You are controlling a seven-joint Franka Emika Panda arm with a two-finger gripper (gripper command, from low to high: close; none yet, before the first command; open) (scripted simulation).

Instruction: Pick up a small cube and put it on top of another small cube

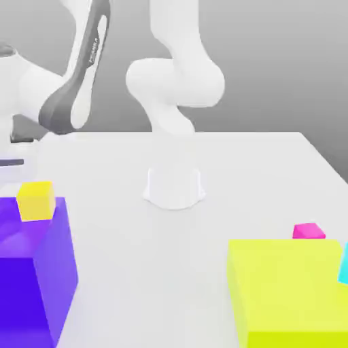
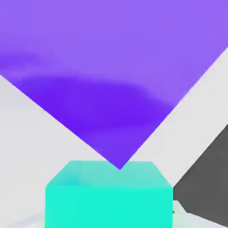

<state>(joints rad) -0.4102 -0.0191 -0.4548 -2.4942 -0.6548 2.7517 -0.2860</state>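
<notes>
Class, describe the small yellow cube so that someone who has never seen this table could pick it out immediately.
Start at the big purple block at the exterior view's left edge of the white table. The small yellow cube rests on that block's top face. The other small cubes are pink and turquoise, both over by the big yellow-green block on the right.

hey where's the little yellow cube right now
The small yellow cube sits on top of the big purple block, at the exterior view's left, near that block's back edge.

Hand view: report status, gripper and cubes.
Gripper shut on teal cube, behind the big purple block. Yellow cube sits on that purple block. Pink cube behind the big yellow block.
</notes>
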